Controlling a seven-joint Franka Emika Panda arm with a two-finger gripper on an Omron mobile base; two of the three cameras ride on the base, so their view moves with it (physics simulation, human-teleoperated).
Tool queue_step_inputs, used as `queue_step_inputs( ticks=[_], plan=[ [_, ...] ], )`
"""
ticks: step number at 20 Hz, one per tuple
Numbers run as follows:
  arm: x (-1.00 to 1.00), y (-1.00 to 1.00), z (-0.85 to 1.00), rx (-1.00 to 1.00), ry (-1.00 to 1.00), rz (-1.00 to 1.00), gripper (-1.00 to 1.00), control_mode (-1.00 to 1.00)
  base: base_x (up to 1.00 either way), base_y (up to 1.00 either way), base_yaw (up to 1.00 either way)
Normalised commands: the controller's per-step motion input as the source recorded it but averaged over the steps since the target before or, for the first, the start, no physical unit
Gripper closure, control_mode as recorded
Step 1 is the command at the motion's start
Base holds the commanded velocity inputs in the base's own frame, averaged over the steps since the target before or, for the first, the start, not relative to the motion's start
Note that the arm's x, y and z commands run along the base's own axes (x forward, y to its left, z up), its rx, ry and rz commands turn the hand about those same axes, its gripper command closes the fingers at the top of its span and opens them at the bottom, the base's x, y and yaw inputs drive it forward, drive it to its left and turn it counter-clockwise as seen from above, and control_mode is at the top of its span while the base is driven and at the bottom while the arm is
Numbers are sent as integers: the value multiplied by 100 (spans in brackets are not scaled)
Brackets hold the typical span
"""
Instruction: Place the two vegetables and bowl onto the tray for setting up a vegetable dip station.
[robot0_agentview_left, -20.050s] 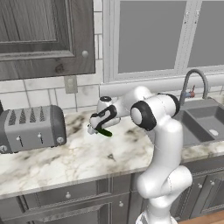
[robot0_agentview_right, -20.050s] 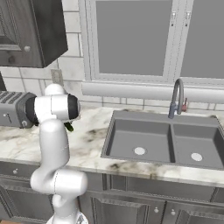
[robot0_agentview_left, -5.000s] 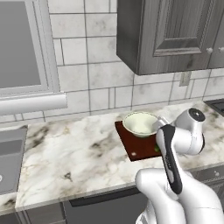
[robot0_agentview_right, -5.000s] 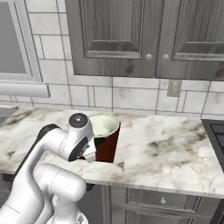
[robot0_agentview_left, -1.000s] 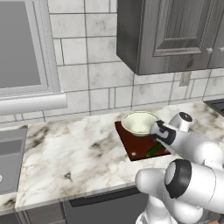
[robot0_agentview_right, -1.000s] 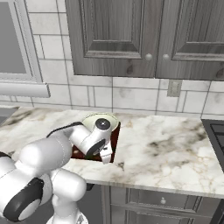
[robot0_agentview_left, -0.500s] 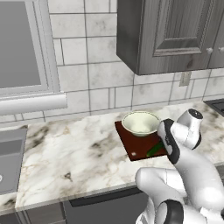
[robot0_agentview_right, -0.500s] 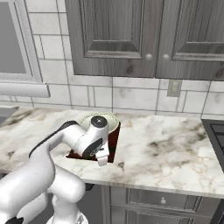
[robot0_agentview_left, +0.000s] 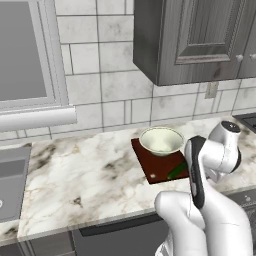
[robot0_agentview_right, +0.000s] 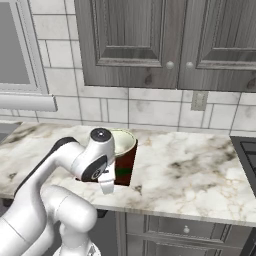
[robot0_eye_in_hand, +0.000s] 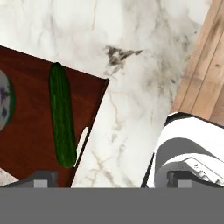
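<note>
A dark green elongated vegetable (robot0_eye_in_hand: 61, 118) lies flat on the dark reddish-brown tray (robot0_eye_in_hand: 26, 109), beside the slot handle at its end. The vegetable (robot0_agentview_left: 176, 171) rests near the tray's (robot0_agentview_left: 152, 165) front right corner. The pale bowl (robot0_agentview_left: 161, 140) stands on the far half of the tray. My gripper (robot0_eye_in_hand: 109, 180) hangs open and empty above the tray's handle end and the counter beside it, its fingers wide apart and clear of the vegetable. From the right side the gripper (robot0_agentview_right: 107, 186) sits low in front of the tray (robot0_agentview_right: 126, 167) and the bowl (robot0_agentview_right: 125, 136).
The marble counter (robot0_agentview_left: 85, 175) runs left to a sink (robot0_agentview_left: 10, 185) and right to a stove edge (robot0_agentview_right: 245, 150). The counter's front edge and wood floor (robot0_eye_in_hand: 199, 65) lie close to the hand. Wall cabinets (robot0_agentview_right: 150, 40) hang above, and an outlet (robot0_agentview_right: 199, 100) is on the tiled wall.
The arm has swung and pulled the hand back from over the tray toward the counter's front. The green vegetable stays on the tray, and the gripper stays open.
</note>
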Motion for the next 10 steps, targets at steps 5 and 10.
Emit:
queue_step_inputs(
  ticks=[5,10],
  plan=[
    [-52,-3,48,-2,9,0,-100,-100,0,0,0],
    [-48,0,39,-4,3,0,-100,-100,0,0,0]
  ],
)
